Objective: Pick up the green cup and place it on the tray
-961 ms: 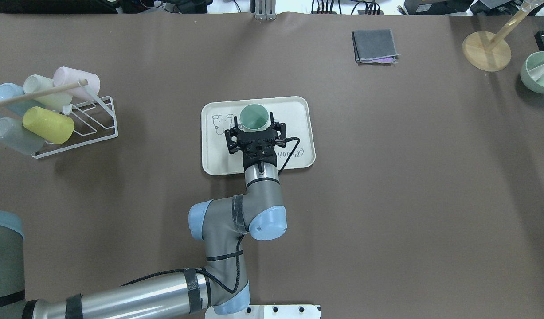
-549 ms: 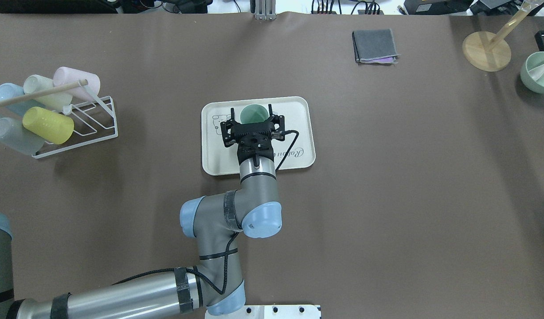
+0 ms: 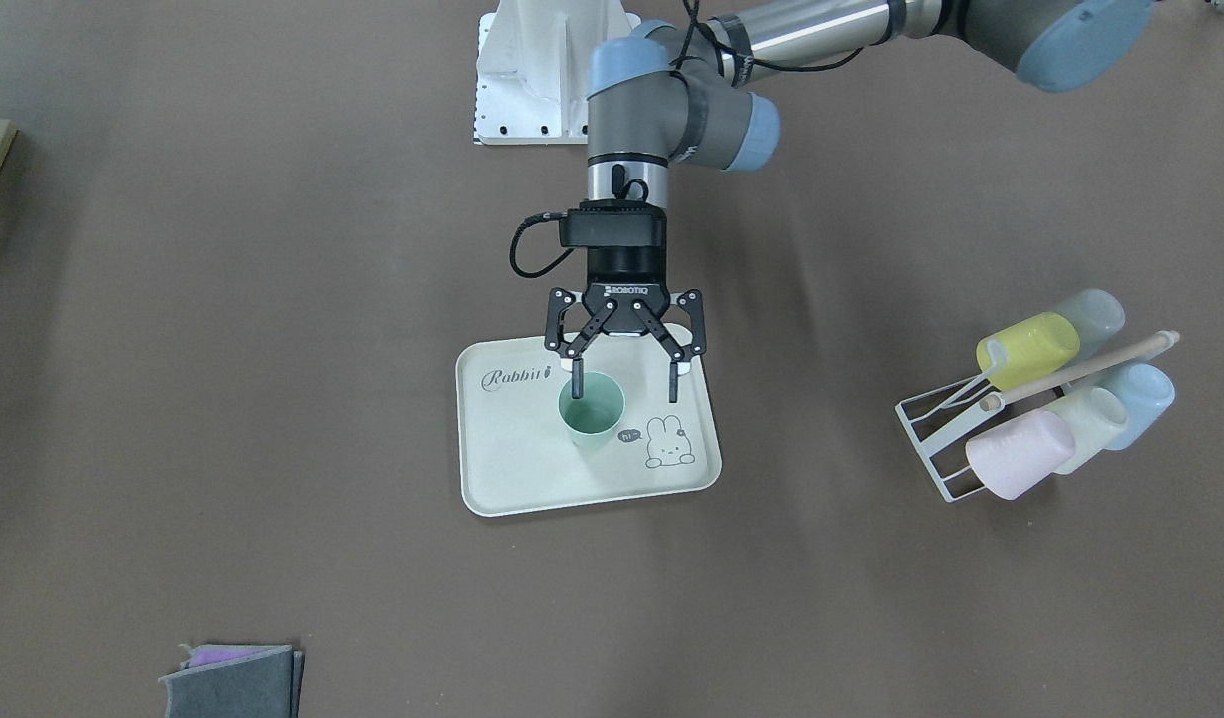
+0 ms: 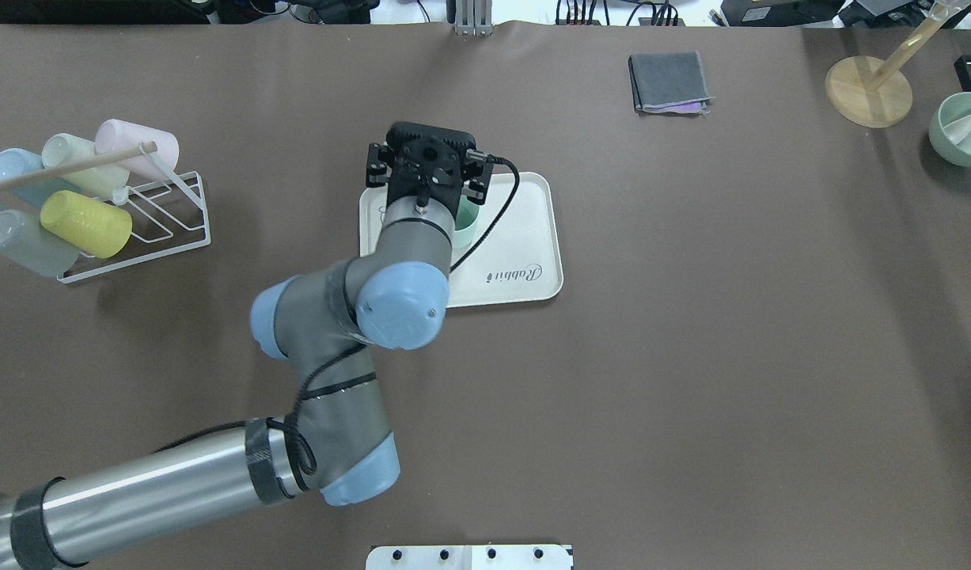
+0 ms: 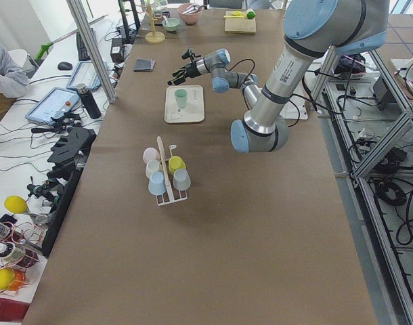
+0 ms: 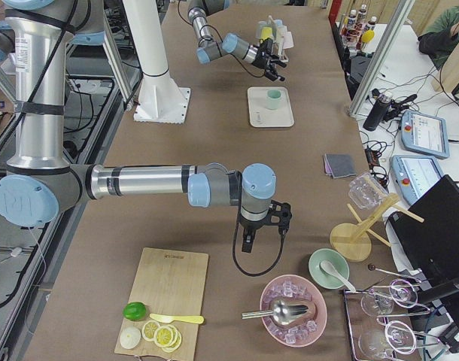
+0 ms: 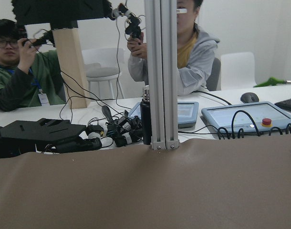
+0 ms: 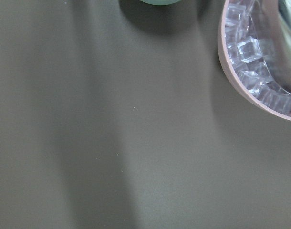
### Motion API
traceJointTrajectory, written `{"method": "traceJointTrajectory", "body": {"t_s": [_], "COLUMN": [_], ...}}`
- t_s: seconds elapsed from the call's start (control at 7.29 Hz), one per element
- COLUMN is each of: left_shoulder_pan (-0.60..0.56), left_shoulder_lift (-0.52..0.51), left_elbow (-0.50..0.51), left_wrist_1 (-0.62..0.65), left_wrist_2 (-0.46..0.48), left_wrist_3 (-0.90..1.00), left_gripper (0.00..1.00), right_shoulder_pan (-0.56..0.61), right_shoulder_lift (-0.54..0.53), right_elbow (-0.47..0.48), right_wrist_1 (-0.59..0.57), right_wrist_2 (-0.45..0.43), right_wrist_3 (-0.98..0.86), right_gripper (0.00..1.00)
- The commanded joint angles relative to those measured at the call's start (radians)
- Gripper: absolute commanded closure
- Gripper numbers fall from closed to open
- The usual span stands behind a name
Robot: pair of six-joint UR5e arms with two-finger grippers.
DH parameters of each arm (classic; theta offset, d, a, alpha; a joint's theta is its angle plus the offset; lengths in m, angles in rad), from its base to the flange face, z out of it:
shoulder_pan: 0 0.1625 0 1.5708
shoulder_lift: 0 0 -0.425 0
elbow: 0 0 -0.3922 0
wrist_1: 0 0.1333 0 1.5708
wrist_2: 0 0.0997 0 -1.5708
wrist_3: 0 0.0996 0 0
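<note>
The green cup stands upright on the cream tray, between the "Rabbit" lettering and the bunny drawing. My left gripper is open and empty, raised above the tray on the robot's side of the cup, and holds nothing. In the overhead view the left gripper hides most of the cup and part of the tray. My right gripper hangs over the table far from the tray, near the bowls; it is open.
A white wire rack with several pastel cups lies left of the tray. A folded grey cloth, a wooden stand and a green bowl lie far right. A pink bowl of ice sits under the right wrist.
My left gripper, open around the cup before, has risen. The cup stays upright on the tray.
</note>
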Motion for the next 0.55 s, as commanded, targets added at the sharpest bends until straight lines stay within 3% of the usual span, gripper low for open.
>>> {"method": "traceJointTrajectory", "body": {"t_s": [0.0, 0.41], "left_shoulder_pan": [-0.247, -0.534], "left_shoulder_lift": [0.073, 0.168], "left_elbow": [-0.045, -0.054], "left_wrist_1": [0.049, 0.357], "left_wrist_2": [-0.427, -0.783], "left_wrist_3": [0.236, 0.249], "left_gripper": [0.01, 0.01], "right_shoulder_pan": [0.062, 0.064], "right_shoulder_lift": [-0.049, -0.058], "right_elbow": [0.022, 0.033], "right_wrist_1": [-0.001, -0.002], "right_wrist_2": [0.005, -0.055], "right_wrist_3": [0.000, 0.004], "right_gripper": [0.00, 0.00]}}
